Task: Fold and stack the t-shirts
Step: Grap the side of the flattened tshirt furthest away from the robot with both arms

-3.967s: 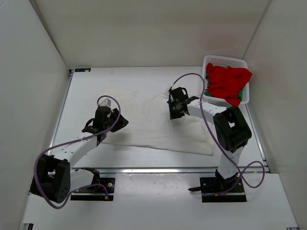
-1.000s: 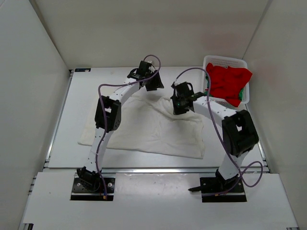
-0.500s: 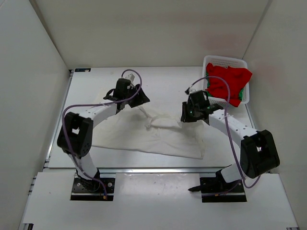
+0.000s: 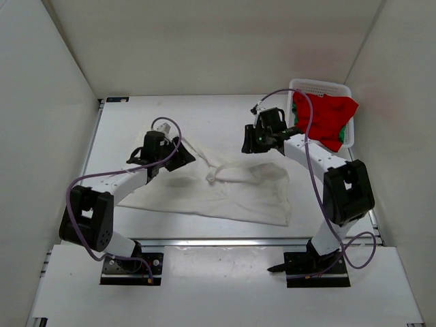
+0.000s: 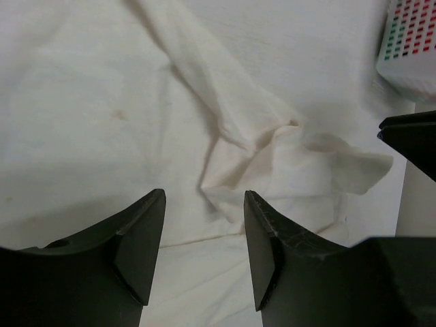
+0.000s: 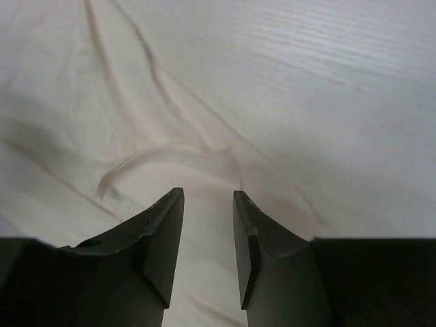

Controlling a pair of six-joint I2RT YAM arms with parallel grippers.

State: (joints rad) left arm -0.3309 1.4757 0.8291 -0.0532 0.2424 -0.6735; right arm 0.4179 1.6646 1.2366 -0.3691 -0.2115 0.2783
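off-white t-shirt (image 4: 235, 194) lies rumpled below the left gripper (image 5: 204, 199) and right gripper (image 6: 208, 196), both parted, empty.

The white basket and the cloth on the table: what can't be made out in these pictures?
Top view: the red t-shirt covers the contents of the basket; only slivers of a green t-shirt show, its shape hidden.
Left wrist view: the basket is cut off by the upper right edge.
Top view: the left arm hides part of the off-white t-shirt.
Wrist views: too close to tell which part of it is bunched.
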